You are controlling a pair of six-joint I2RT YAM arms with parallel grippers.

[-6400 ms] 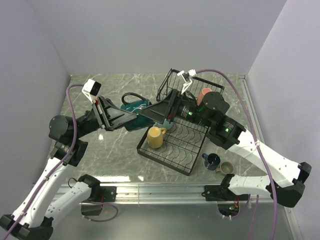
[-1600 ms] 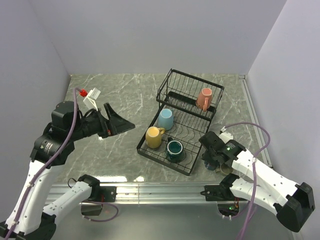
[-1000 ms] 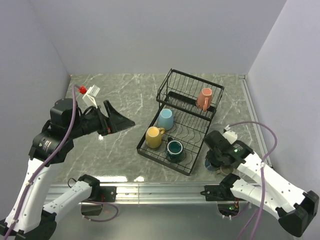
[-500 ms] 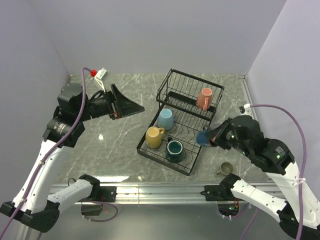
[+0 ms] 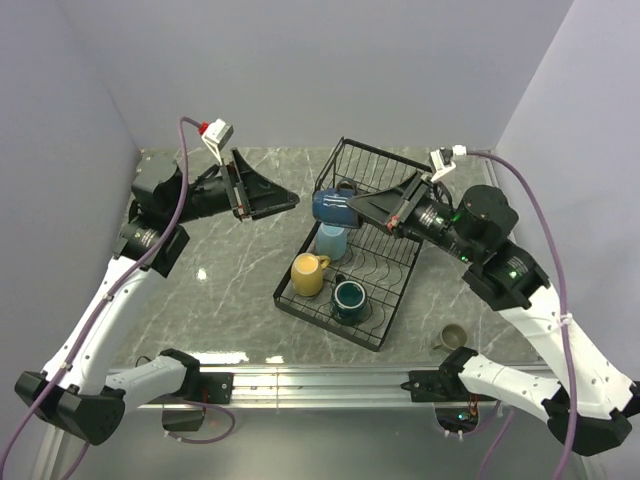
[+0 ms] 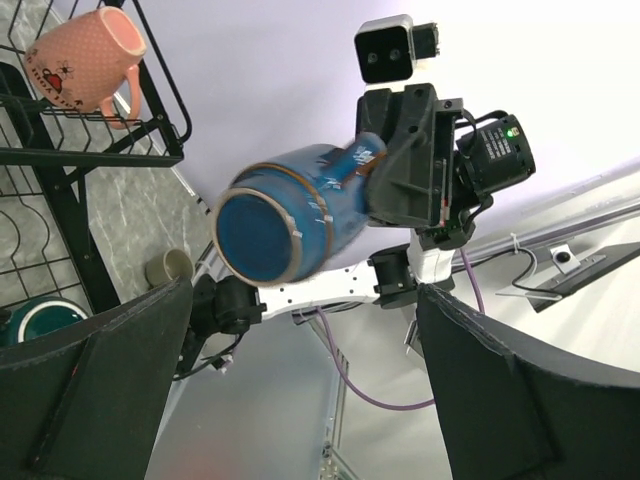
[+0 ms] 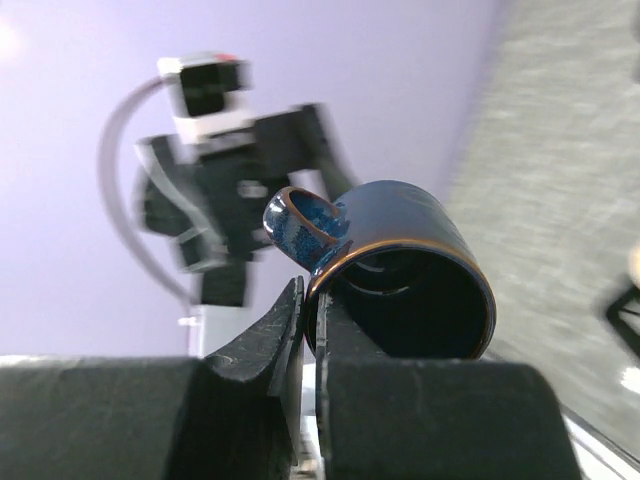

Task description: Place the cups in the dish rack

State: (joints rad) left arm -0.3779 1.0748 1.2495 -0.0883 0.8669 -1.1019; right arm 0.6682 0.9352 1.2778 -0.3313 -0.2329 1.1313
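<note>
navy mug (image 5: 331, 206): off the table, tipped on its side, base towards the left arm, mouth towards the right wrist; in top view over the near edge of the raised basket, just above the light blue mug (image 5: 331, 241)
grip: right gripper (image 5: 353, 206) clamped on the navy mug's rim just beside the handle, one finger inside the mouth, one outside, jaws nearly together
left gripper (image 5: 287, 202): fingers spread wide, nothing between them; raised off the table, well left of the dish rack (image 5: 398, 305), pointing at the navy mug
tray tier: light blue mug at the far end, yellow mug (image 5: 310, 273) at the left edge, teal mug (image 5: 349, 297) near the front, mouth down
basket tier: pink mug (image 6: 85, 60) seen in left wrist view; hidden behind the right arm in top view
beige mug (image 5: 452, 337): on the table (image 5: 230, 290), apart from the rack, off its near right corner
surface: grey-green marbled top, metal rail along the near edge
room: plain pale lavender walls (image 5: 300, 70) on three sides
</note>
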